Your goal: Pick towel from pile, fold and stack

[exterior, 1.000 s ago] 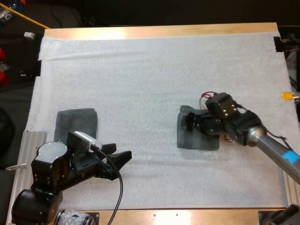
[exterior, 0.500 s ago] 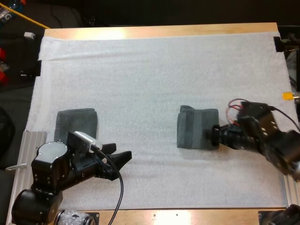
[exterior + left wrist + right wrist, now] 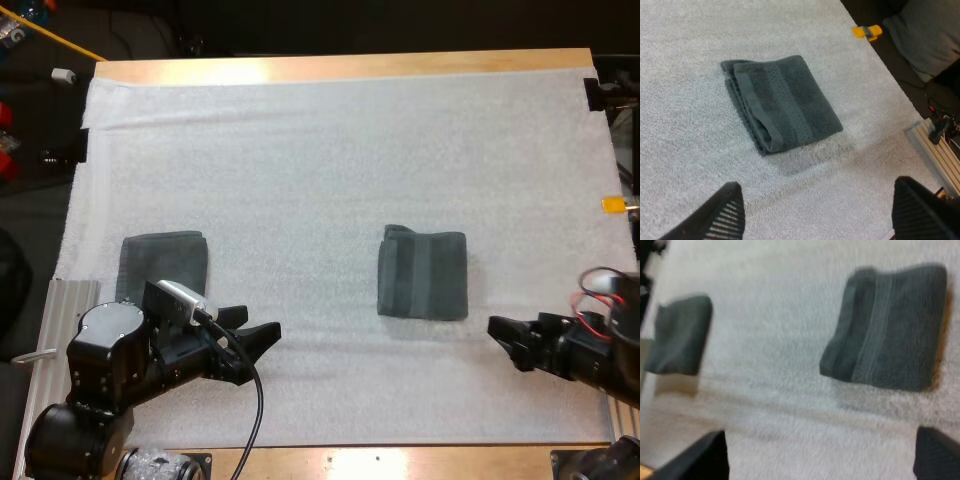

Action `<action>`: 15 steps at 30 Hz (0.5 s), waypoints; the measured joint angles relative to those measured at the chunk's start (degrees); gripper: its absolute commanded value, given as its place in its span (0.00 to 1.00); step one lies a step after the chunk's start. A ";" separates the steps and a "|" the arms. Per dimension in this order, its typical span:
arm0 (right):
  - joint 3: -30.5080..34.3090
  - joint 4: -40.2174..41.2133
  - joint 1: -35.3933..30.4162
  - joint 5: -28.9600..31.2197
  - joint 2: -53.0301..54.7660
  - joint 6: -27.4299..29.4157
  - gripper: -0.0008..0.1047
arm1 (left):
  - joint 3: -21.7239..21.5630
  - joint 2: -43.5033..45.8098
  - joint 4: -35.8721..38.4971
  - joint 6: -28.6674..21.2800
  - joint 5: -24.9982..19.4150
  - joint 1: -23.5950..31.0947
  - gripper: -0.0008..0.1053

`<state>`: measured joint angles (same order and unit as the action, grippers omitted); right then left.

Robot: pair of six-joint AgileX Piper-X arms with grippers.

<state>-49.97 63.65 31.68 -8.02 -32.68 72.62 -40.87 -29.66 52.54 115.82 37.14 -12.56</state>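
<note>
Both jaws released, empty. Folded dark grey-green towel (image 3: 422,272) lies clear ahead of right jaws. Advise pinching all layers, then stacking on second folded towel (image 3: 163,265) near left jaws.

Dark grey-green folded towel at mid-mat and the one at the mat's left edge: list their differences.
The dark grey-green folded centre towel lies midway across the white mat; the left towel sits by its left edge. The centre towel shows a woven band and layered edges; the left towel looks plain. Both lie flat, folded.
</note>
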 measured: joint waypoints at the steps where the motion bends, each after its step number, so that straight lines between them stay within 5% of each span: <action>1: 0.00 0.17 0.00 0.00 0.78 -0.30 0.69 | 0.00 -0.26 0.00 0.00 0.00 0.00 0.59; 9: 0.00 1.48 0.00 0.00 1.51 -0.57 0.69 | 0.00 -8.06 -0.43 0.00 0.00 -0.27 0.62; 15: 0.00 1.72 0.00 0.00 1.42 -0.57 0.69 | 0.00 -17.25 -8.47 2.73 -0.04 -4.87 0.62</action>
<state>-49.97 65.37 31.68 -8.02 -31.26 72.05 -40.87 -46.91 44.06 118.55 37.11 -17.43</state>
